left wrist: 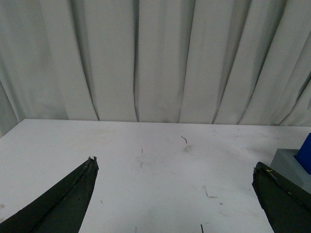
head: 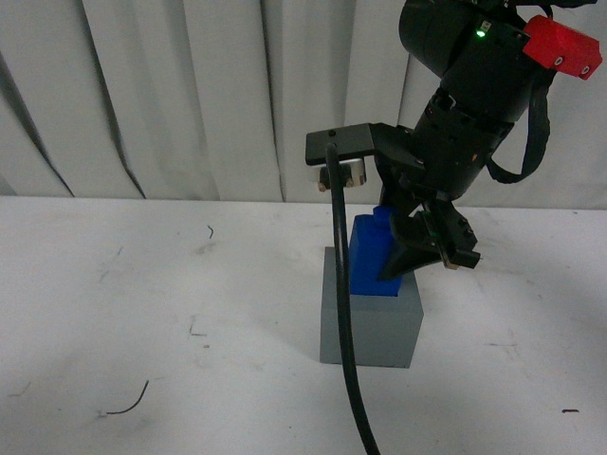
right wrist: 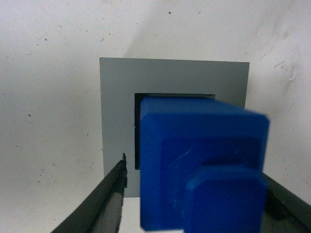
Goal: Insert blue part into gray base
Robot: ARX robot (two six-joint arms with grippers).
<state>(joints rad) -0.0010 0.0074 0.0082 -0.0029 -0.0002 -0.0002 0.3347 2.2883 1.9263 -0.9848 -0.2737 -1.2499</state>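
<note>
The blue part (head: 368, 258) stands with its lower end in the recess of the gray base (head: 379, 327), knob up, leaning slightly. My right gripper (head: 427, 254) is open, with its fingers on either side of the blue part. In the right wrist view the blue part (right wrist: 194, 155) fills the space between the fingers (right wrist: 104, 204), and a dark gap of the recess shows beside it in the gray base (right wrist: 116, 97). My left gripper (left wrist: 175, 164) is open and empty over bare table. It sees the gray base (left wrist: 289, 165) and blue part (left wrist: 306, 153) at the frame's edge.
A black cable (head: 343, 313) hangs from the right arm in front of the gray base. A white curtain (head: 190, 95) closes off the back of the white table (head: 142, 313). A red piece (head: 561, 45) sits on the right arm.
</note>
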